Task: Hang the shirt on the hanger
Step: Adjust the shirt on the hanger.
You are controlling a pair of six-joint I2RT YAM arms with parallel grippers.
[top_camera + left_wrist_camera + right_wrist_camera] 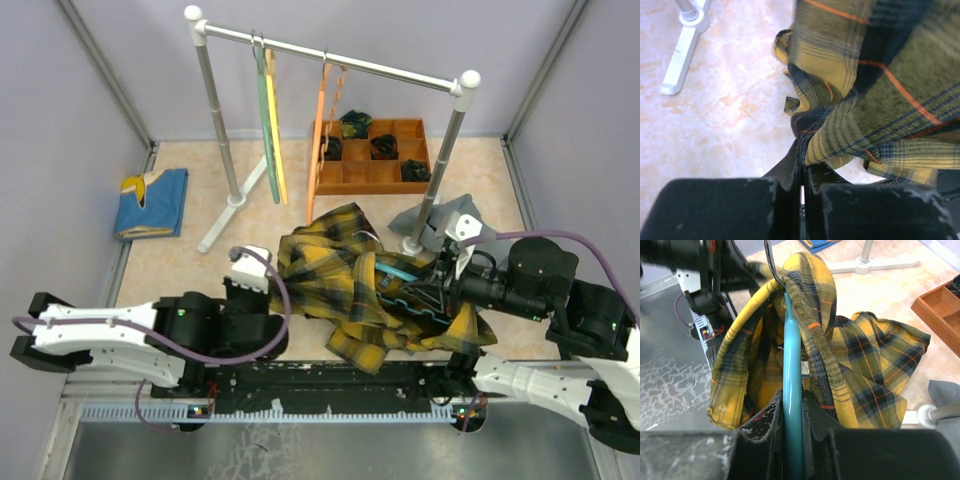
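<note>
Left gripper (801,170) on crumpled plaid shirt (880,90)

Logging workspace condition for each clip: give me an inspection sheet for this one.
Surface: beige table, marbled.
Job's things: shirt bunched near the arms, partly draped over the teal hanger.
Clutter: blue cloth, grey garment, wooden tray with dark items, rack with spare hangers.
Claws: left claw shut on shirt fabric; right claw shut on hanger.
Cables: purple cables loop along both arms.
Surroundings: lilac walls on three sides.
</note>
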